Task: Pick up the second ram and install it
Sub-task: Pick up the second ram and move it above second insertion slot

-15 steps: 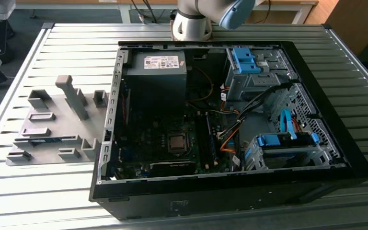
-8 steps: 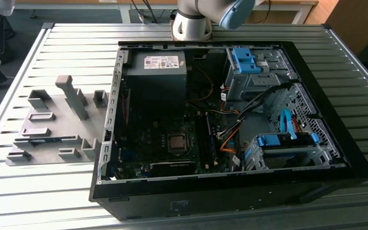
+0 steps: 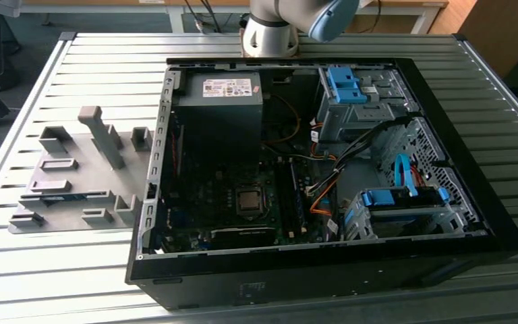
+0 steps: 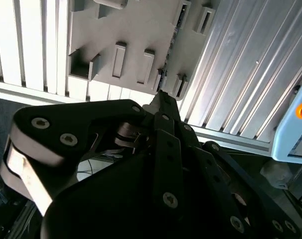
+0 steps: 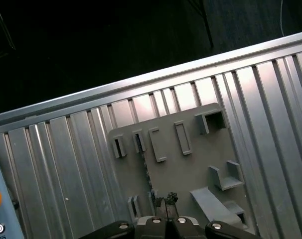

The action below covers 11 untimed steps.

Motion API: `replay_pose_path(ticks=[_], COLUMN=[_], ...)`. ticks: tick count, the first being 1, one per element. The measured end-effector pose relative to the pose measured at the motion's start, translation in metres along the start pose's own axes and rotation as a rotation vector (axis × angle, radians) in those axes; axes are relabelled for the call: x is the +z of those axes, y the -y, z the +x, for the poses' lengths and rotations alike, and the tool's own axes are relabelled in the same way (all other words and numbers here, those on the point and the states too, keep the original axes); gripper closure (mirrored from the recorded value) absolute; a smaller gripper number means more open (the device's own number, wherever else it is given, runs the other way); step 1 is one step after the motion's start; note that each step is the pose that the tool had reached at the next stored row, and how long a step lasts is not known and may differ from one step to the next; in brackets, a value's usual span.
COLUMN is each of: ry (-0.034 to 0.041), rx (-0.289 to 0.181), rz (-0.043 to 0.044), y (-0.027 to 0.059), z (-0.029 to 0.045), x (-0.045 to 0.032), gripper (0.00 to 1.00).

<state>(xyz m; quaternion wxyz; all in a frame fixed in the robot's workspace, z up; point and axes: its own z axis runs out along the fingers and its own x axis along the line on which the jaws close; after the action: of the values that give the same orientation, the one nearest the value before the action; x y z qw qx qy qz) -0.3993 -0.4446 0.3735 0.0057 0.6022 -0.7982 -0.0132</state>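
The tool [image 5: 164, 200], closed and empty, hovers over the gray fixture [image 3: 88, 179]. There the second ram [image 3: 77, 196] stands edgewise, which we judge is for gripping.

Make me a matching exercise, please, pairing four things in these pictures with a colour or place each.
Things:
1. plate
2. power supply
3. drive clip
4. ram

Colour or place:
A. blue, inside the case
B. grey, on the table at the exterior view's left of the case
C. blue-green, lying in a slot of the plate
D. dark, with a white label on top

Pairs: 1-B, 2-D, 3-A, 4-C
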Motion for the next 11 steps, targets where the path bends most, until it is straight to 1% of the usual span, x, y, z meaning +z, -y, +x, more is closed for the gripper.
replay_pose_path(ticks=[11], ry=[-0.0001], rx=[-0.002], rz=[0.0], y=[0.0], z=[0.0], x=[0.0], gripper=[0.89])
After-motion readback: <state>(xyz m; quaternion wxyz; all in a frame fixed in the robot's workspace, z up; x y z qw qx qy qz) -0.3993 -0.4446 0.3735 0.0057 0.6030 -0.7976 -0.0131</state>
